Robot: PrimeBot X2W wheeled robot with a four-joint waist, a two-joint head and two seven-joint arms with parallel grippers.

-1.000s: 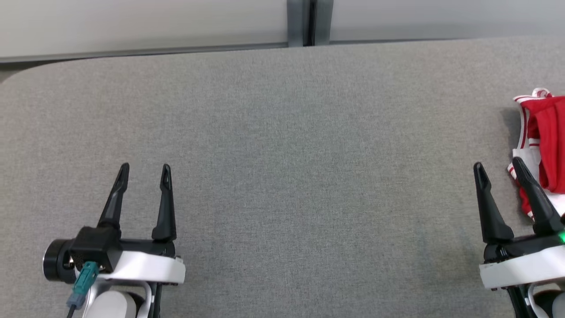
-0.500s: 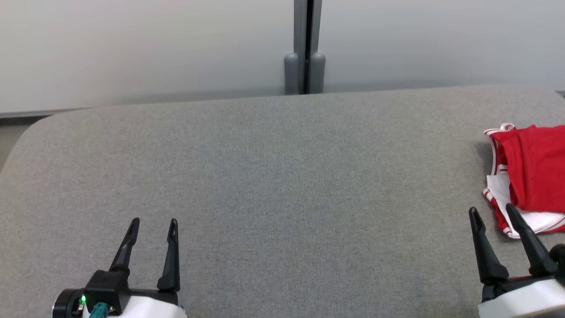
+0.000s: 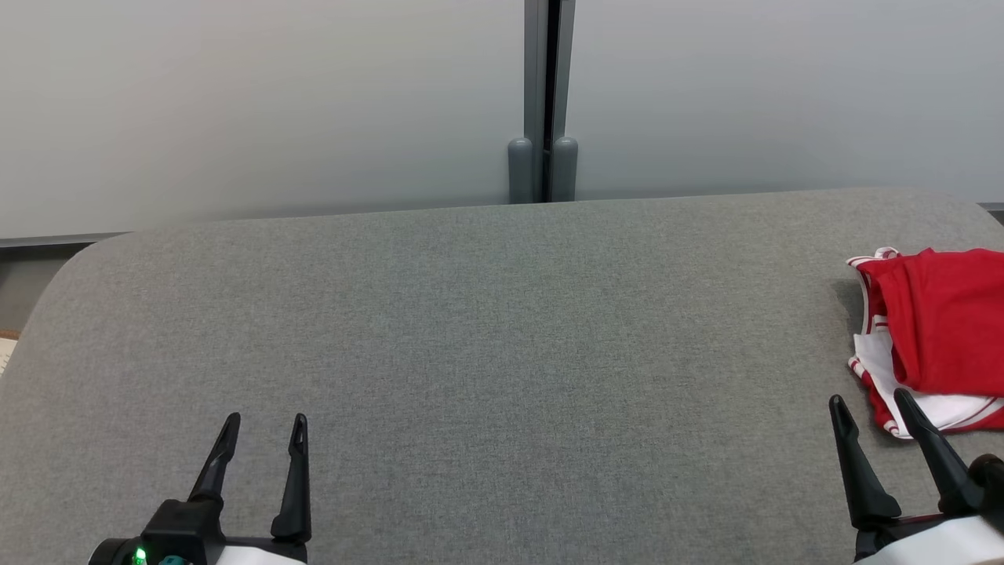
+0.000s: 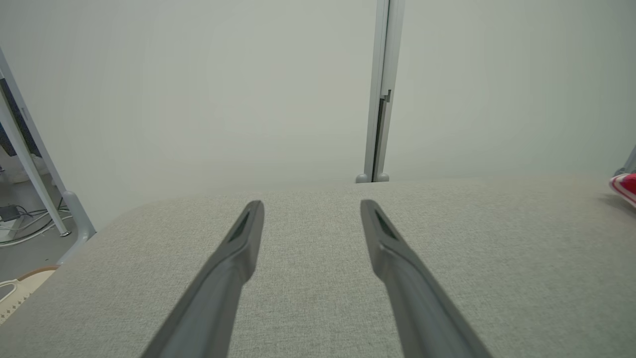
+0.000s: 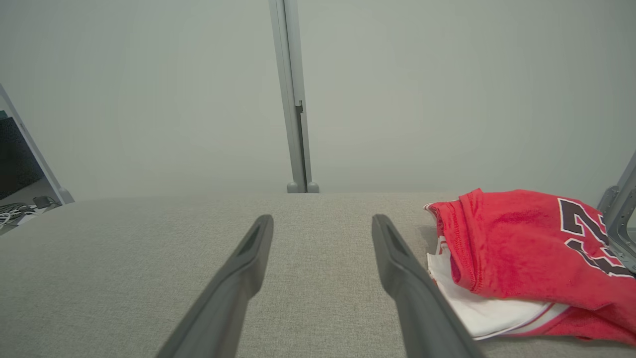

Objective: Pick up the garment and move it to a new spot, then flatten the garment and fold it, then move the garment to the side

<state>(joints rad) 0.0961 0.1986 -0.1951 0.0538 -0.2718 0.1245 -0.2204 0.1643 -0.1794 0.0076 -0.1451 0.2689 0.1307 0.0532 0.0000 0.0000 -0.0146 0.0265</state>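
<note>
A broad grey fabric-covered surface (image 3: pixel 502 353) lies ahead, backed by pale wall panels that meet at a grey post (image 3: pixel 543 102) at 12 o'clock. The red garment (image 3: pixel 941 329), trimmed in white, lies folded on the surface at 3 o'clock. Just beside it, at 4 o'clock, the right gripper (image 3: pixel 867 397) has its jaws spread, holding nothing. The left gripper (image 3: pixel 266 417), at 7 o'clock, also has its jaws spread over bare cloth. Off the left edge, something pale and ribbed may be a basket (image 4: pixel 12 298); I cannot tell its contents.
</note>
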